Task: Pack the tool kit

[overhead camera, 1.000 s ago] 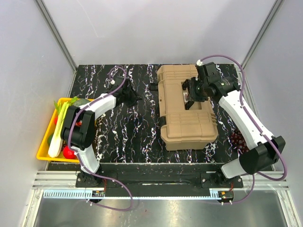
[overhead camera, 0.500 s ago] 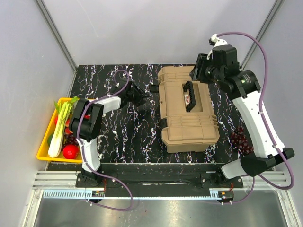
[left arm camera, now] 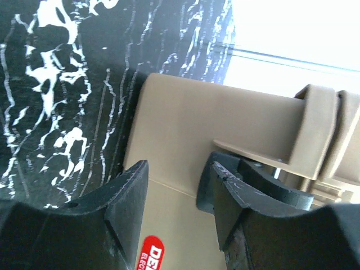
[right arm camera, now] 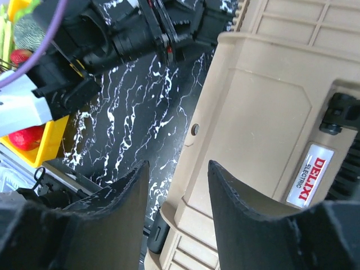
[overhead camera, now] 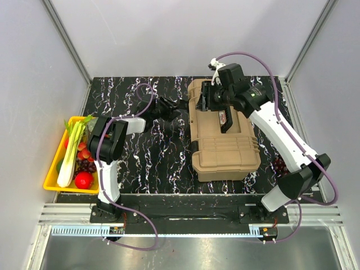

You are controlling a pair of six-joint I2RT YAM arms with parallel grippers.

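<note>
The tan toolbox (overhead camera: 225,140) lies closed on the black marble table, its black handle (overhead camera: 226,119) on top. Its inner tray and the hand tools are hidden. My left gripper (overhead camera: 181,106) is open at the box's far left side. In the left wrist view the left gripper (left arm camera: 177,169) faces the tan wall (left arm camera: 185,129), with a black latch (left arm camera: 253,180) by its right finger. My right gripper (overhead camera: 207,99) is open above the box's far left corner. In the right wrist view the right gripper (right arm camera: 177,169) hangs over the lid's left edge (right arm camera: 247,124), empty.
A yellow tray (overhead camera: 52,171) of vegetables, with celery (overhead camera: 70,152), sits at the table's left edge. A bunch of dark grapes (overhead camera: 279,164) lies right of the box. Grey walls close in the table. A black side latch (right arm camera: 159,233) shows below the right gripper.
My right gripper left the handle, rose, then swung left over the box's far left corner. My left gripper moved right, up to the box's left side.
</note>
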